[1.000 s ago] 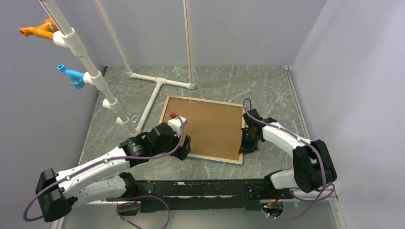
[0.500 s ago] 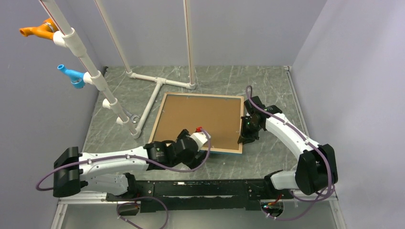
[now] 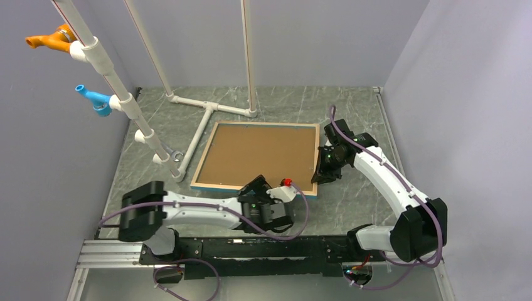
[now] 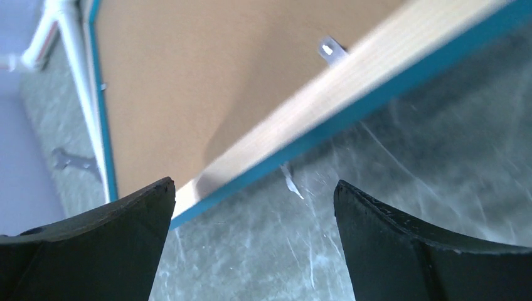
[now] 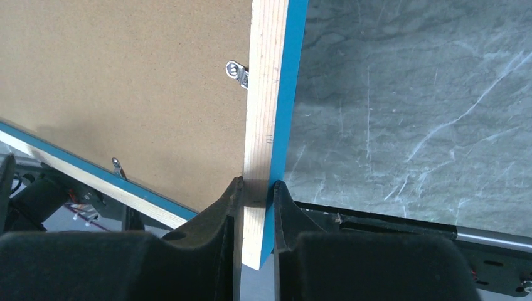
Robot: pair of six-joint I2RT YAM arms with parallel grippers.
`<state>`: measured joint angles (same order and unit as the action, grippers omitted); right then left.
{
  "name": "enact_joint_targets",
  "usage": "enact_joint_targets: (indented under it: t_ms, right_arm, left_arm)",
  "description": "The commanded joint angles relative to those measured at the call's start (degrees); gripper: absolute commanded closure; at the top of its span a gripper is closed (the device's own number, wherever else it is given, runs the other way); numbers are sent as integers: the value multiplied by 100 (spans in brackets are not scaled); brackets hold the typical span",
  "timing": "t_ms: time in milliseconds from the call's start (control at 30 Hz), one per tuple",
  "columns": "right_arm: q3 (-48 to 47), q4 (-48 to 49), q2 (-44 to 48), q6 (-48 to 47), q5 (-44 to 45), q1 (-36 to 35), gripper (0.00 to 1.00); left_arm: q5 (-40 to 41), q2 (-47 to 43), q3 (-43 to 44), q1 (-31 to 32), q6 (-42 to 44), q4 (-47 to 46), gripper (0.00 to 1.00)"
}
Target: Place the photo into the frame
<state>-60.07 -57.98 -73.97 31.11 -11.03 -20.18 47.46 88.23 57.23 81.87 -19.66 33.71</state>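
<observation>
The frame [image 3: 263, 124] lies on the table with its light wood face up, and a brown backing board [image 3: 260, 157] fills it. The photo is hidden. My right gripper [image 3: 323, 170] is shut on the frame's right rail near the front corner. In the right wrist view its fingers [image 5: 226, 207] pinch the wood-and-blue rail [image 5: 266, 94], which is lifted a little off the table. My left gripper [image 3: 262, 187] is open just in front of the frame's near rail [image 4: 351, 75], over bare table, touching nothing. A metal clip [image 4: 330, 50] sits on that rail.
A white PVC pipe stand [image 3: 207, 119] rises behind and left of the frame, carrying an orange fitting [image 3: 50, 39] and a blue fitting [image 3: 93, 100]. A small wrench [image 3: 175, 155] lies by the frame's left edge. Grey walls close in both sides, and a black rail [image 3: 263, 248] runs along the front.
The frame has turned and slid back, so it now sits square to the table. My right gripper went with its edge. My left arm swung right along the front rail, still open.
</observation>
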Motion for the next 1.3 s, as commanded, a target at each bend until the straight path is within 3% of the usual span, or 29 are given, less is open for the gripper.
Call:
enact_joint_targets:
  t_ms: [0,133,267,633,800,900,1033,1267]
  right_arm:
    - [-351,-51,372,-9,-570,-11,100]
    - [-246,-40,410,-35,-630,-12,100]
    - [-206,-27,455,-35,-677,-7,100]
    - [-206,51,520,-53,-981,-9,100]
    - [-224,111,589,-81,-1133,-11,98]
    - [-278,173,689,-91,-1184,-11,72]
    - [-455,244,840,-74,-1075,-11,43]
    - [-787,621,1390,-352,-607,-4,7]
  left_arm:
    - [1431,674,755,29,-978,1255,1]
    - [1713,1031,1094,28,-1306,1809,3]
    - [1648,1074,983,27,-882,1434,12]
    - [2038,1078,857,26,-607,1224,57]
    - [2191,1059,800,27,-579,1181,86]
    - [2286,999,782,27,-622,1261,100]
    - [2363,872,740,29,-662,1368,100]
    - [2524,812,942,35,-1253,2168,100]
